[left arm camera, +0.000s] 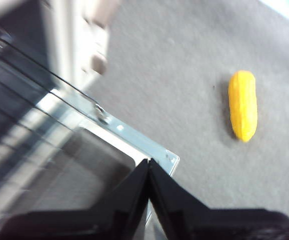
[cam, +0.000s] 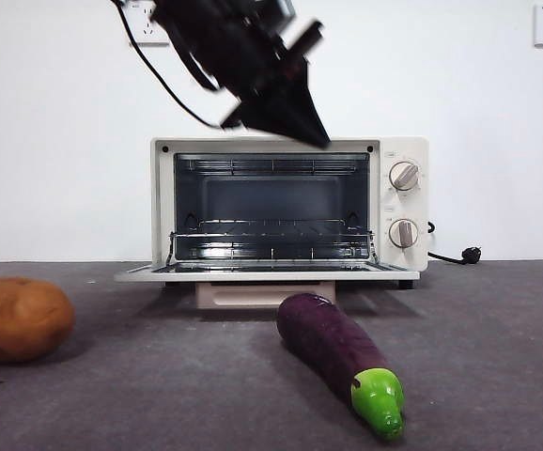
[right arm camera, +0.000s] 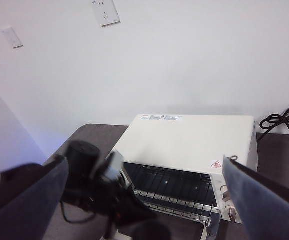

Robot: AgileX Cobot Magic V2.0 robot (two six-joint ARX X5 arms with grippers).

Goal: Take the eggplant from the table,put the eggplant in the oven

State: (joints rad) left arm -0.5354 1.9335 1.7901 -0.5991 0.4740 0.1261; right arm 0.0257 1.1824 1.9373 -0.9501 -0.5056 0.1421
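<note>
The dark purple eggplant (cam: 337, 352) lies on the grey table (cam: 497, 357) in front of the oven, its green stem cap pointing toward the camera. The cream oven (cam: 398, 150) stands behind it with its door (cam: 262, 274) folded down flat and the wire rack showing inside. My left gripper (cam: 317, 139) hangs shut and empty above the oven's opening. In the left wrist view its tip (left arm camera: 148, 162) is over a corner of the open glass door (left arm camera: 109, 165). My right gripper (right arm camera: 144, 160) is held high and open, looking down on the oven top (right arm camera: 189, 140) and the left arm (right arm camera: 99, 190).
A round orange-brown potato (cam: 18, 319) sits at the table's left. A yellow toy vegetable (left arm camera: 243, 105) lies on the table beside the oven. The oven's cable and plug (cam: 469, 254) trail at the back right, near the white wall.
</note>
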